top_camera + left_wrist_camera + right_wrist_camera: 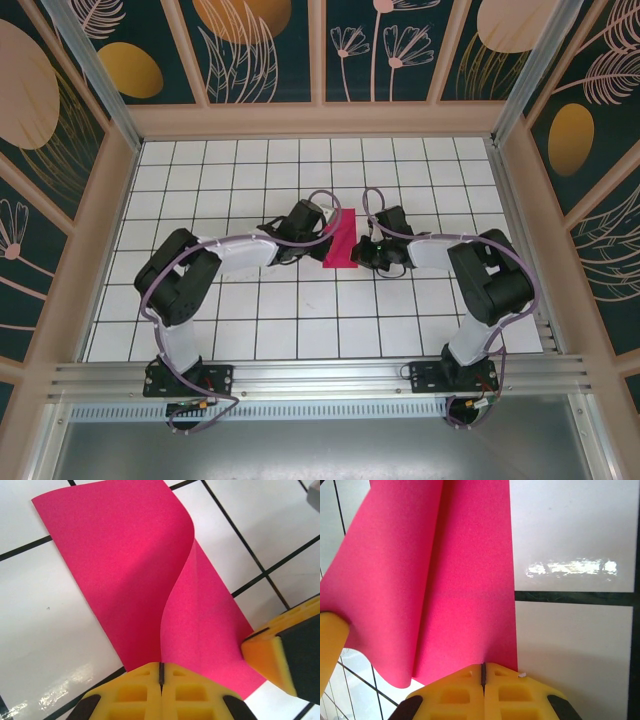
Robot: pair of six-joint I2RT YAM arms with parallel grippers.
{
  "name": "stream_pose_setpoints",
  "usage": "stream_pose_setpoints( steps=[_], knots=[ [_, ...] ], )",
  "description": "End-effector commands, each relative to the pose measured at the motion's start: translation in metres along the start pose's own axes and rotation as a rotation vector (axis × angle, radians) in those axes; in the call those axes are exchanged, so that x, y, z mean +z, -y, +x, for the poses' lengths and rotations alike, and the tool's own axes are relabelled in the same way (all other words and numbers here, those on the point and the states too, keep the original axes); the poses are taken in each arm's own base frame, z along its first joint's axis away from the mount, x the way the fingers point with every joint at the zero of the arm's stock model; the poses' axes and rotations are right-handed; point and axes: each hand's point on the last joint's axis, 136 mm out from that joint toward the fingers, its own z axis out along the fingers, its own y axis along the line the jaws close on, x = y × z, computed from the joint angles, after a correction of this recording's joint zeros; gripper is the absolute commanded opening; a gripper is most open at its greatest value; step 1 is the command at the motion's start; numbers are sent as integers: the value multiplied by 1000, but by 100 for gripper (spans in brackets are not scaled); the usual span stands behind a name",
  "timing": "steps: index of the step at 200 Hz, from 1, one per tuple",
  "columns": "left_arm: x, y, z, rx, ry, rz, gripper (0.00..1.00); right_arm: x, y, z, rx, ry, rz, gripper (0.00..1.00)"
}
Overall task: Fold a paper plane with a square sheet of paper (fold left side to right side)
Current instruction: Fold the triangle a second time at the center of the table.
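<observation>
Left hand [161, 669] pinches folded sheet [340, 238], long axis near-to-far.

Overview looks down from behind; wrists crowd shared paper [125, 570].

A robotics lab test cell: two robot arms [215, 255] bolted to an aluminium rail [320, 378] at a white gridded bench's [300, 330] near edge, boxed in by botanical-print wall panels [262, 50].
</observation>
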Motion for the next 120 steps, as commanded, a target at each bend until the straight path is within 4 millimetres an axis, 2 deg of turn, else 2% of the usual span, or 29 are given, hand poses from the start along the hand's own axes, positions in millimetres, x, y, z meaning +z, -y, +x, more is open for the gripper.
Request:
stream_pose_setpoints(
  steps=[1, 120],
  knots=[
    [5, -5, -7, 20, -8, -6, 0, 9, 36, 30, 32, -93, 133, 7],
    [24, -12, -8, 23, -25, -22, 0, 9, 36, 31, 26, -100, 136, 7]
  ],
)
